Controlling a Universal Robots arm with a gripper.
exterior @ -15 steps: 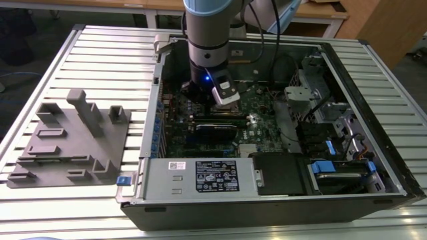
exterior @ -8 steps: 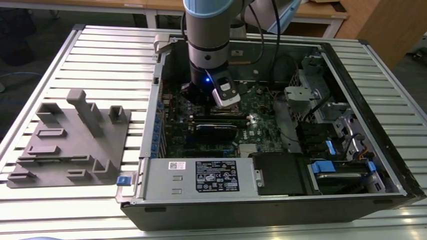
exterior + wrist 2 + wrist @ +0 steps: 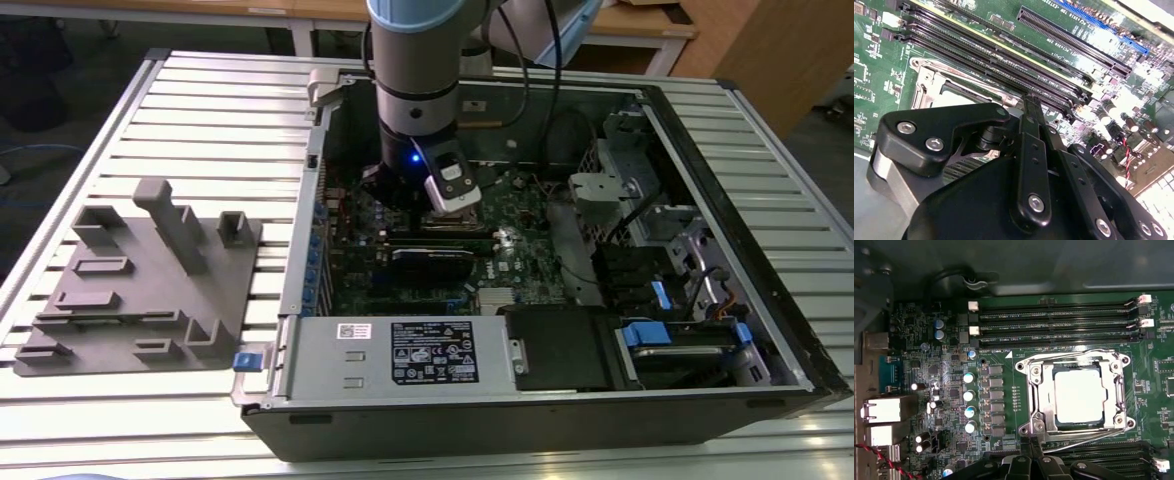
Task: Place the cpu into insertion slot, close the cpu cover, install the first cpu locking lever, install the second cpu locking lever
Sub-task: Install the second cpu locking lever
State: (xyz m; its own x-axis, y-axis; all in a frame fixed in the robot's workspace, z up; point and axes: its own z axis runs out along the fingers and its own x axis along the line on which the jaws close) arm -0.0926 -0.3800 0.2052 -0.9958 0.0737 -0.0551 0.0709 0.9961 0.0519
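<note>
Gripper (image 3: 1029, 460) low over motherboard (image 3: 1004, 385) inside open PC case (image 3: 747, 390), cpu (image 3: 1078, 395) seated in insertion slot (image 3: 1040, 415).
Cpu cover (image 3: 1116, 390) lies flat, framing the chip; thin wire levers run along the socket edges. Jaws look narrow, fingers (image 3: 1030, 130) pressed together, nothing seen held. Fingertip sits at the socket's edge beside the memory slots (image 3: 1054, 315). Grey fixture block (image 3: 140, 280) rests on the table at the exterior view's left.

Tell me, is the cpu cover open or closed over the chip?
Closed. In the first wrist view the cpu cover lies flat around the cpu, which shows through its window.
</note>
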